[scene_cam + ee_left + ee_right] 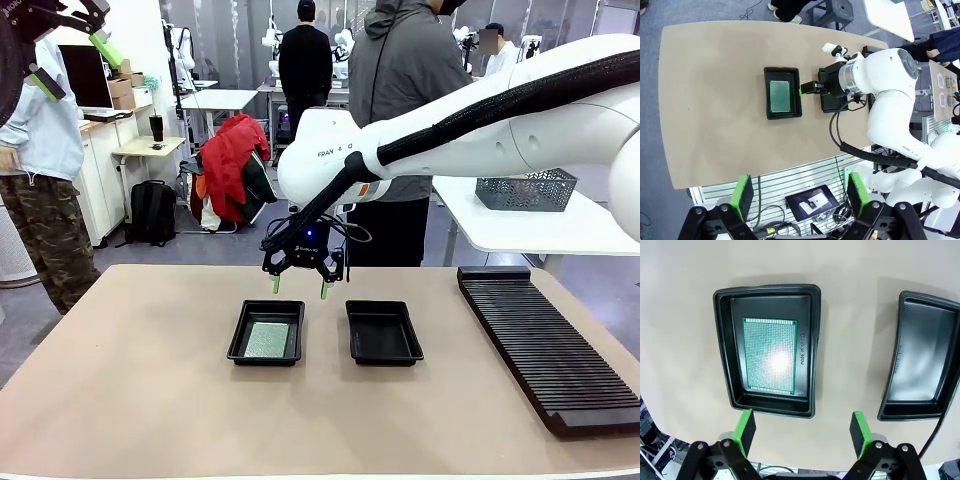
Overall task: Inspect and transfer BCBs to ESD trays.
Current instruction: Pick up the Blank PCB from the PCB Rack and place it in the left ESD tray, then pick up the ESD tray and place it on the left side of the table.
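In one ESD tray (724, 350), the BCB (770, 356) lies below the right gripper's (300, 291) open, empty fingers (745, 430).

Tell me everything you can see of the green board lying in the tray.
The green board is a thin flat rectangle with a fine grid of dots and a glare spot near its middle. It lies flat, green face up, on the floor of the left ESD tray, off-centre, leaving a bare black strip with moulded print beside it. Only the tray touches it. The open right gripper hovers above, apart from it.
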`<action>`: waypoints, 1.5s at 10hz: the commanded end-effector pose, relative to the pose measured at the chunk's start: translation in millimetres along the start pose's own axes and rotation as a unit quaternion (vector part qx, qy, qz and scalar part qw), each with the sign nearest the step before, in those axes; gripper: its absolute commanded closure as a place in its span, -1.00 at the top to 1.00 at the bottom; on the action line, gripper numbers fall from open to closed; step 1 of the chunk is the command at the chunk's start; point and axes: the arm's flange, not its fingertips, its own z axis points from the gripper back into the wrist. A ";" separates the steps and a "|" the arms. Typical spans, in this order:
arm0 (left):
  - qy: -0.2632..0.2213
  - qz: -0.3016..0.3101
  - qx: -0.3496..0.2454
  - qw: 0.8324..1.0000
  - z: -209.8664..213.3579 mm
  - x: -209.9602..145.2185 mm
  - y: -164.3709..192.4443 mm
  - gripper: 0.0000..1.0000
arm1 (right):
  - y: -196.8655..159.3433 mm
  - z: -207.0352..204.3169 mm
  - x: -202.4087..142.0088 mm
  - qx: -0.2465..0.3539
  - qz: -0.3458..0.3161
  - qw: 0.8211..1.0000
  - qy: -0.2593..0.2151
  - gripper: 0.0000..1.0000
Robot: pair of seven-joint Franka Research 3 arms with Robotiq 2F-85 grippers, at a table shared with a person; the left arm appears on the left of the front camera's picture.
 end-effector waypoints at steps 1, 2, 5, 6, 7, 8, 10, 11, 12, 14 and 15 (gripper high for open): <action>-0.002 -0.001 -0.004 1.000 -1.1 0.2 1.6 1.00 | -1.4 -1.5 -1.6 0.007 -0.001 1.000 -0.002 1.00; -0.002 -0.001 -0.004 1.000 -1.1 0.2 1.6 1.00 | -1.4 -1.5 -1.6 0.007 -0.001 1.000 -0.002 1.00; -0.002 -0.001 -0.004 1.000 -1.1 0.2 1.6 1.00 | -1.4 -1.5 -1.6 0.007 -0.001 1.000 -0.002 1.00; -0.002 -0.001 -0.004 1.000 -1.1 0.2 1.6 1.00 | -1.4 -1.5 -1.6 0.007 -0.001 1.000 -0.002 1.00; -0.002 -0.001 -0.004 1.000 -1.1 0.2 1.6 1.00 | -1.4 -1.5 -1.6 0.007 -0.001 1.000 -0.002 1.00; -0.002 -0.001 -0.004 1.000 -1.1 0.2 1.6 1.00 | -1.4 -1.5 -1.6 0.007 -0.001 1.000 -0.002 1.00; -0.002 -0.001 -0.004 1.000 -1.1 0.2 1.6 1.00 | -1.4 -1.5 -1.6 0.007 -0.001 1.000 -0.002 1.00; -0.002 -0.001 -0.004 1.000 -1.1 0.2 1.6 1.00 | -1.4 -1.5 -1.6 0.007 -0.001 1.000 -0.002 1.00; -0.002 -0.001 -0.004 1.000 -1.1 0.2 1.6 1.00 | -1.4 -1.5 -1.6 0.007 -0.001 1.000 -0.002 1.00; -0.002 -0.001 -0.004 1.000 -1.1 0.2 1.6 1.00 | -1.4 -1.5 -1.6 0.007 -0.001 1.000 -0.002 1.00; -0.002 -0.001 -0.004 1.000 -1.1 0.2 1.6 1.00 | -1.4 -1.5 -1.6 0.007 -0.001 1.000 -0.002 1.00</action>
